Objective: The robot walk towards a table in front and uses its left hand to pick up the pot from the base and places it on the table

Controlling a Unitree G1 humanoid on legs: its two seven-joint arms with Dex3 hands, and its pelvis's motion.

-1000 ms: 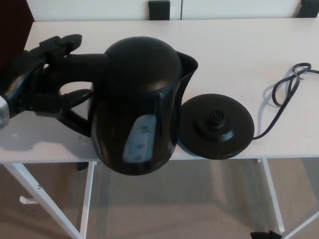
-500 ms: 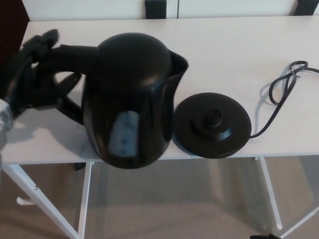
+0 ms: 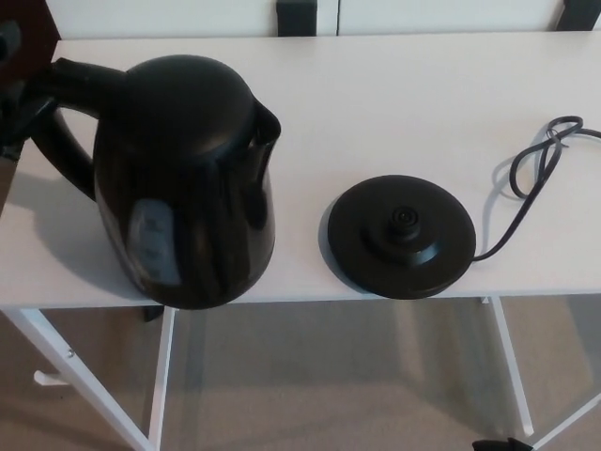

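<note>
At the far left edge, only a dark sliver of the left hand (image 3: pixel 7 127) showed beside the pot's handle, so whether it was clenched there or released could not be told. Right of it the pot (image 3: pixel 188 188) stood upright over the left near part of the tabletop (image 3: pixel 394 103), its spout toward the base (image 3: pixel 402 235), from which it was apart. Whether its bottom rested on the tabletop was unclear. Setting it down well likely meant keeping it level, clear of the near edge, and letting go only once it sat flat. Farther right lay the cord (image 3: pixel 540 164). Only a dark tip of the right hand showed, at the bottom edge.
</note>
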